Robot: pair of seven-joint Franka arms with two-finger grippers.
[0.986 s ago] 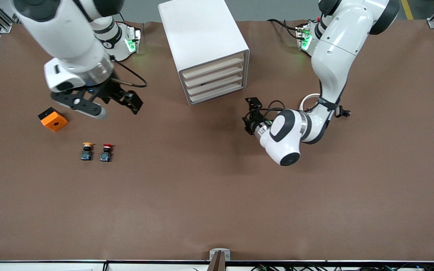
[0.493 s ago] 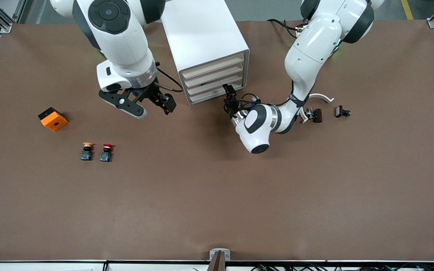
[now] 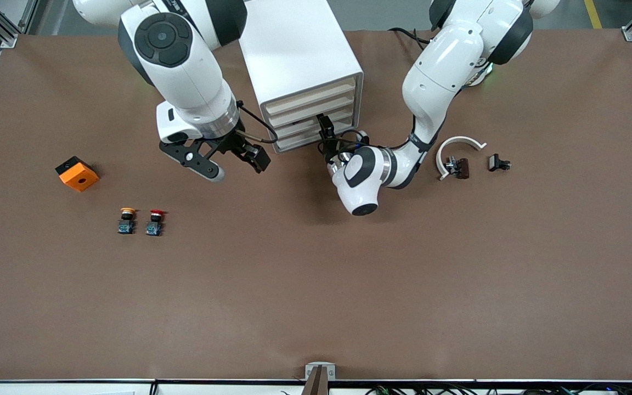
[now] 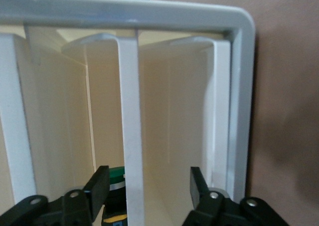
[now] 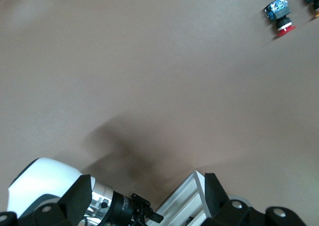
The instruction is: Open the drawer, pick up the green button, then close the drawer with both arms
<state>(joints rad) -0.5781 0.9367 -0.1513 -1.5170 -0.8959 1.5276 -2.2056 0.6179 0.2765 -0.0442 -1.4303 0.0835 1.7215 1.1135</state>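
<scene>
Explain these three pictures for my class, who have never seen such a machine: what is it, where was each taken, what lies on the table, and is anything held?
Two white robot arms work at a brown table. One picture looks down from across the table; the other two come from cameras on the wrists. The left gripper is at the front of the white cabinet, its fingers either side of a drawer front slat. The right gripper hangs open beside the cabinet. An orange block and two buttons, orange-capped and red-capped, lie on the table. Nothing is lifted.

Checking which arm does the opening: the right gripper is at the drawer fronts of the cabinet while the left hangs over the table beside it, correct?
No, swapped. The front view shows the left gripper at the drawer fronts of the cabinet; the right gripper hangs over the table beside it.
</scene>
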